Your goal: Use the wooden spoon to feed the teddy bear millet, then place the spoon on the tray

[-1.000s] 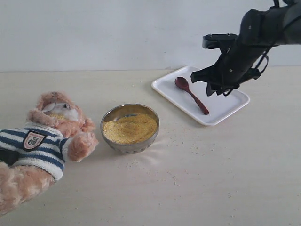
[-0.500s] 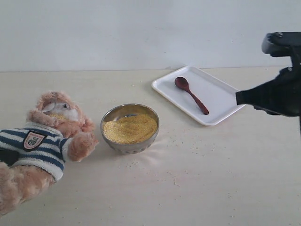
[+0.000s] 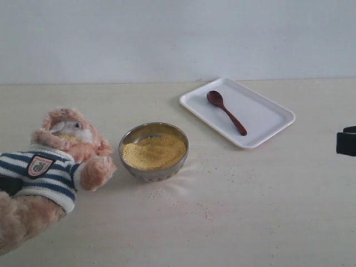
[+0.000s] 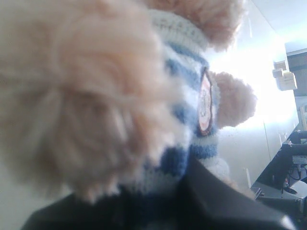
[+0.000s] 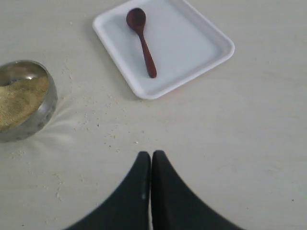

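The teddy bear is held up leaning back in my left gripper at the table's left, millet specks on its white muzzle. Its striped shirt fills the left wrist view, where my left gripper shows as blurred dark fingers pressed into the shirt. The millet fills a steel bowl in the middle. The wooden spoon lies on the white tray at the back right, also seen as spoon on tray. My right gripper is shut and empty, hovering over bare table short of the tray.
Scattered millet grains dot the table around the bowl. Only a black piece of the right arm shows at the exterior view's right edge. A pale wall runs behind the table.
The right arm has pulled back from above the tray to the right, almost out of the exterior view. The spoon stays on the tray. Bear and bowl have not moved.
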